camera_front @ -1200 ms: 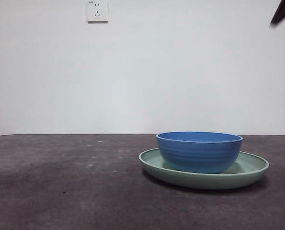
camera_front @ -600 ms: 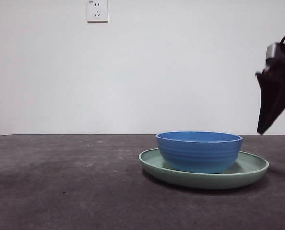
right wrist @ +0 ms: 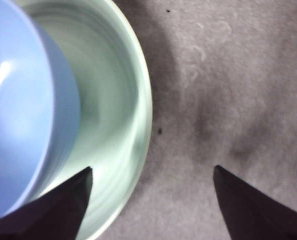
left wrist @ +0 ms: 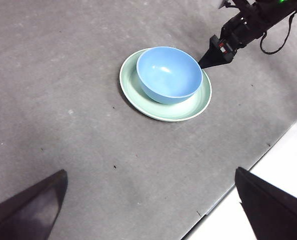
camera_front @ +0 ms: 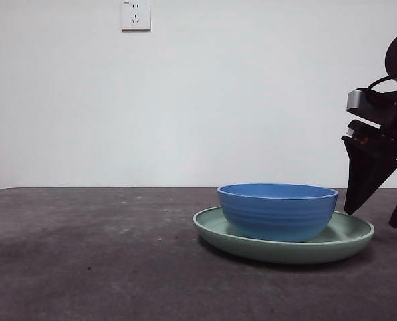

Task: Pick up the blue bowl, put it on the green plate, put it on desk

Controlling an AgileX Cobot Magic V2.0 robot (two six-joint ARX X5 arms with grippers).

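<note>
Straddling green plate (right wrist: pixel 133 125) rim: right end effector (right wrist: pixel 151 200)

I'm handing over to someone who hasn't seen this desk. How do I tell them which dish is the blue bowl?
Start at the dark desk in front of the white wall, and look for the only crockery on it, a wide pale green plate. The blue bowl sits inside that plate: it is deeper, narrower and medium blue, with faint ridges around its outside. The right gripper, jaws open, is beside the plate's rim.
</note>
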